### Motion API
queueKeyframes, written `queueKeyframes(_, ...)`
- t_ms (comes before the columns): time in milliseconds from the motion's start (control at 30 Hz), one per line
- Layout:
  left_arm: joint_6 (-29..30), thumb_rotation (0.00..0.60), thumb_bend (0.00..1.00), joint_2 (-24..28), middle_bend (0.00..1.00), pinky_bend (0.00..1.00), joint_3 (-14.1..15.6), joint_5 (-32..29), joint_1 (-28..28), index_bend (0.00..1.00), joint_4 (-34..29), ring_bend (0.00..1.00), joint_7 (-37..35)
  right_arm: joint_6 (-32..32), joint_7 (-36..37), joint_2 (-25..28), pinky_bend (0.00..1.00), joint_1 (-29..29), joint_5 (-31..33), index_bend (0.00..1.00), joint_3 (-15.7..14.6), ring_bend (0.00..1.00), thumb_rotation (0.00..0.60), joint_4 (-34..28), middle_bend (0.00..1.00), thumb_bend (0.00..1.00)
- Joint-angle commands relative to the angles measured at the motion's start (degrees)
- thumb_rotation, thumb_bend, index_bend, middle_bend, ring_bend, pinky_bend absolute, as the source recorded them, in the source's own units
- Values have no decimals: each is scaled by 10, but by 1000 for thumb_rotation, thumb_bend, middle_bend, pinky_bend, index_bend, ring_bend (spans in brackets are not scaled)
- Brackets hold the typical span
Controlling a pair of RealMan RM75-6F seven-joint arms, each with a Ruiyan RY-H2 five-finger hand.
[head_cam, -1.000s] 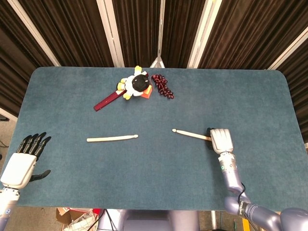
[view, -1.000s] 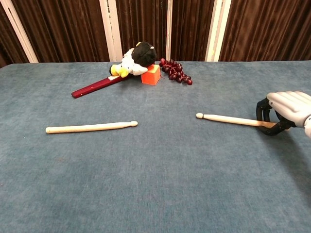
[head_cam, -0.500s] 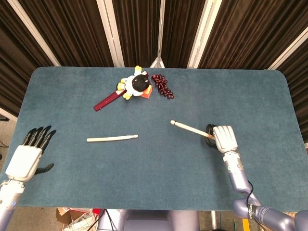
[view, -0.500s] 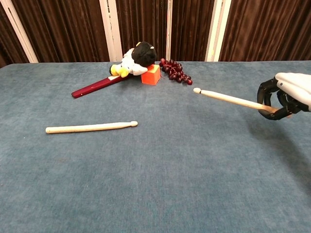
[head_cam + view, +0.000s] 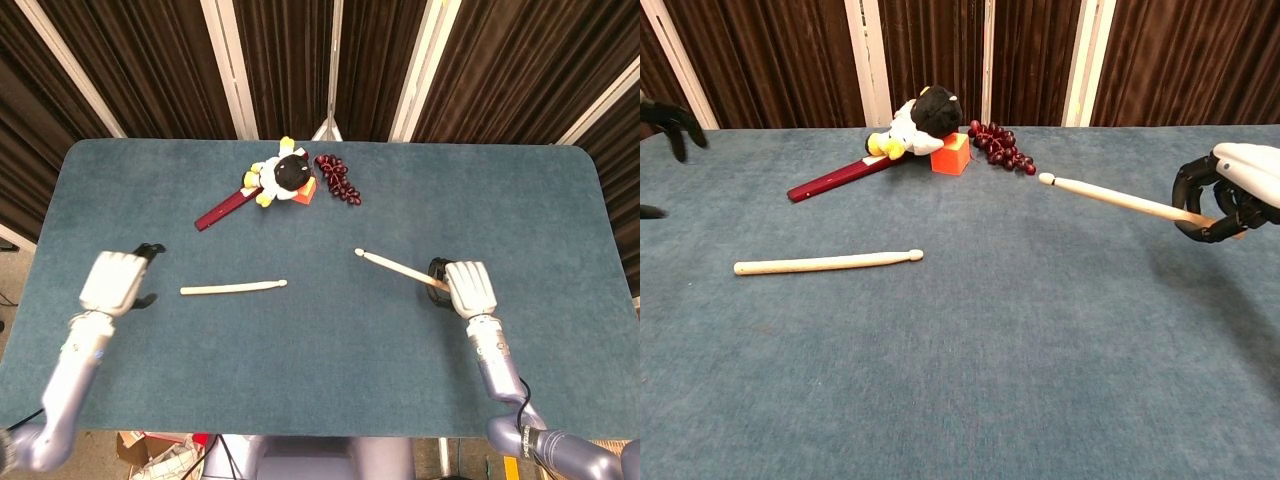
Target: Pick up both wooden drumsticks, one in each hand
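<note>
- First drumstick (image 5: 232, 288): pale unfinished wood, slender, tapering to a small rounded tip at its right end; lies flat on the blue worktop (image 5: 330, 360), left of centre, roughly parallel to the front edge.
- Second drumstick (image 5: 1120, 201): same pale wood and rounded tip; raised clear of the worktop, tip pointing left and slightly up; butt end grasped by the right hand (image 5: 1232, 192).
- Right hand: white shell, black fingers (image 5: 1195, 205) curled around the stick's butt; positioned over the right side of the worktop.
- Left hand (image 5: 115, 281): just beside the butt end of the first drumstick, not touching it; holds nothing; fingers apart in the chest view.
- Far centre of worktop: plush toy (image 5: 922, 119) lying against an orange block (image 5: 952, 154); dark red grapes (image 5: 1002, 147) just right of the block; dark red bar (image 5: 835, 178) extending left.
</note>
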Motion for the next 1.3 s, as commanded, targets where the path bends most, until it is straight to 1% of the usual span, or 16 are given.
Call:
queueKeyframes(33,-35,600,318,-61,376,917,-23,-107,-55,314,11,769,71,1,3,1,777,-1,1,783,1,773,600,2,664,557)
queueKeyframes(167,-27,600,349,-93,390,924,-22,-162,-81,325,21,778,112,1,7,1,777,-1,2,783,2,773,600,4,665,557)
queueKeyframes(300,-23,600,385,-124,387,924,-19,-199,-102,330,39,779,131,0,10,1,777,-1,3,784,2,773,600,5,665,557)
queueKeyframes(400,-21,600,391,-144,389,924,-16,-223,-115,338,52,779,141,1,9,1,777,-1,2,784,2,773,600,5,666,558)
queueKeyframes(700,-12,600,417,-181,421,925,-4,-242,-140,366,92,789,153,1,14,2,777,-3,5,786,3,773,600,10,666,558)
queueKeyframes(967,-9,600,427,-200,423,926,12,-256,-147,387,124,793,151,1,16,3,777,-3,4,786,2,773,600,12,666,559)
queueKeyframes(1300,-21,600,444,-226,437,926,15,-260,-161,404,163,795,133,0,14,2,777,-4,7,790,2,773,600,16,668,560)
